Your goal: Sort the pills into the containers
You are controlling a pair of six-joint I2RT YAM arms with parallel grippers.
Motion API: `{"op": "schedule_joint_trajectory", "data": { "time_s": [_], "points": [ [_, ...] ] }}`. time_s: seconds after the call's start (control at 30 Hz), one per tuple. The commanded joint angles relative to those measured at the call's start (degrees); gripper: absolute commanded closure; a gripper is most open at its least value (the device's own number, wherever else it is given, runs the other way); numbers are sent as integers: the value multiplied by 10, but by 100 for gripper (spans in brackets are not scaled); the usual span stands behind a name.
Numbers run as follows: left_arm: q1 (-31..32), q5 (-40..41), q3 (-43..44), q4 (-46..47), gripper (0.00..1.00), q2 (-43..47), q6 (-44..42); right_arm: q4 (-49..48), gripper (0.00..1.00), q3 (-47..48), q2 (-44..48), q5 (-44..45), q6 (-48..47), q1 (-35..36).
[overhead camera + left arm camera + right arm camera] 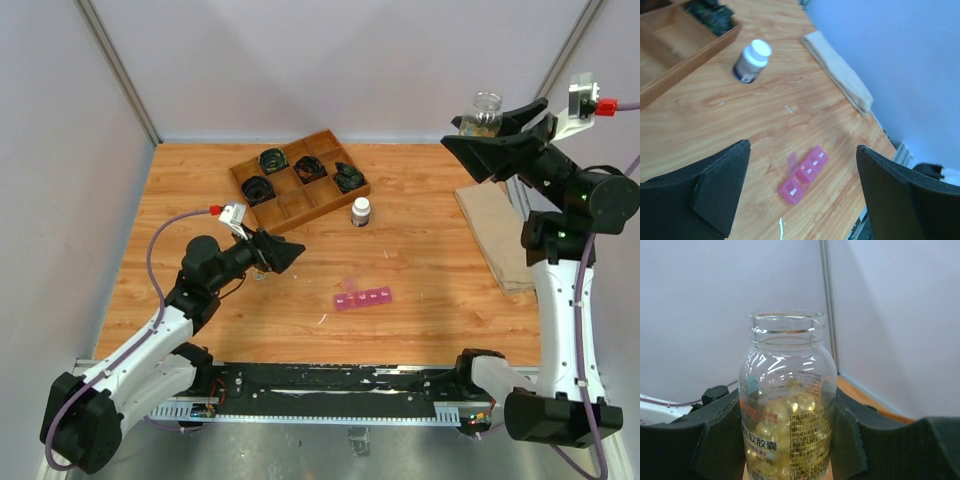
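Note:
My right gripper [478, 138] is shut on a small clear glass jar [483, 113] and holds it upright, high above the table's back right. In the right wrist view the open-mouthed jar [786, 400] is between my fingers, with yellowish pills [785, 412] inside. The pink strip of containers [363, 298] lies on the table at centre front; in the left wrist view the strip [804, 173] has one lid flipped open. My left gripper [293, 252] is open and empty, above the table to the left of the strip.
A brown wooden divided tray [298, 180] with black coiled items stands at the back. A white-capped bottle [360, 211] stands to its right. A folded tan cloth [497, 230] lies at the right edge. Grey walls enclose the table.

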State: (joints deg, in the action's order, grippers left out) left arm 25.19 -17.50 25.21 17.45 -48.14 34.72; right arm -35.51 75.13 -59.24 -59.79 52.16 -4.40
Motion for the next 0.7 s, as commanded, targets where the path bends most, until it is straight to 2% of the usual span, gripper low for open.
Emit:
{"op": "schedule_joint_trajectory", "data": {
  "time_s": [0.0, 0.03, 0.07, 0.1, 0.13, 0.17, 0.2, 0.23, 0.27, 0.3, 0.33, 0.37, 0.4, 0.43, 0.47, 0.5, 0.53, 0.57, 0.63, 0.67],
  "points": [
    [-3, -134, -51, 223, 9, -4, -34, -353, 99, -33, -23, -29, 210, 41],
    [-3, -145, -59, 245, 9, -9, -34, -410, 99, -46, -21, -29, 218, 42],
    [-3, -150, -64, 262, 9, -13, -35, -278, 100, -56, -1, -7, 145, 21],
    [-3, -151, -69, 274, 9, -18, -39, -100, 100, -62, 23, 44, 60, -17],
    [-3, -150, -74, 283, 9, -22, -47, -50, 100, -59, 27, 60, 24, -29],
    [-3, -145, -77, 286, 9, -24, -56, -173, 100, -66, 13, 14, 73, -26],
    [-3, -137, -81, 286, 9, -25, -64, -342, 100, -89, -4, -26, 171, 21],
    [-3, -128, -89, 288, 9, -25, -73, -487, 99, -112, -14, -47, 217, 67],
    [-3, -118, -95, 291, 9, -22, -84, -446, 99, -132, -1, -64, 167, 73],
    [-3, -104, -100, 290, 9, -18, -93, -216, 99, -144, 40, -31, 15, 41],
    [-3, -85, -105, 290, 9, -13, -102, 39, 99, -108, 60, 23, -127, 13],
    [-3, -63, -111, 290, 9, -7, -113, 188, 99, -63, 47, -19, -235, 4],
    [-3, -47, -117, 289, 9, 2, -123, 199, 99, -75, 37, -68, -266, 17],
    [-3, -30, -124, 289, 9, 10, -135, 127, 99, -117, 45, -102, -254, 48],
    [-3, -14, -128, 286, 9, 18, -146, 89, 99, -162, 61, -122, -281, 70],
    [-3, 1, -130, 278, 9, 23, -156, 94, 99, -188, 74, -145, -327, 85],
    [-3, 13, -130, 269, 8, 29, -166, 153, 99, -191, 77, -174, -390, 88],
    [-3, 21, -133, 267, 8, 31, -172, 264, 99, -178, 75, -191, -500, 89],
    [-3, 33, -141, 266, 8, 32, -182, 549, 99, -133, 72, -201, -780, 89],
    [-3, 39, -146, 266, 8, 33, -185, 642, 99, -126, 71, -201, -875, 90]
  ]
}}
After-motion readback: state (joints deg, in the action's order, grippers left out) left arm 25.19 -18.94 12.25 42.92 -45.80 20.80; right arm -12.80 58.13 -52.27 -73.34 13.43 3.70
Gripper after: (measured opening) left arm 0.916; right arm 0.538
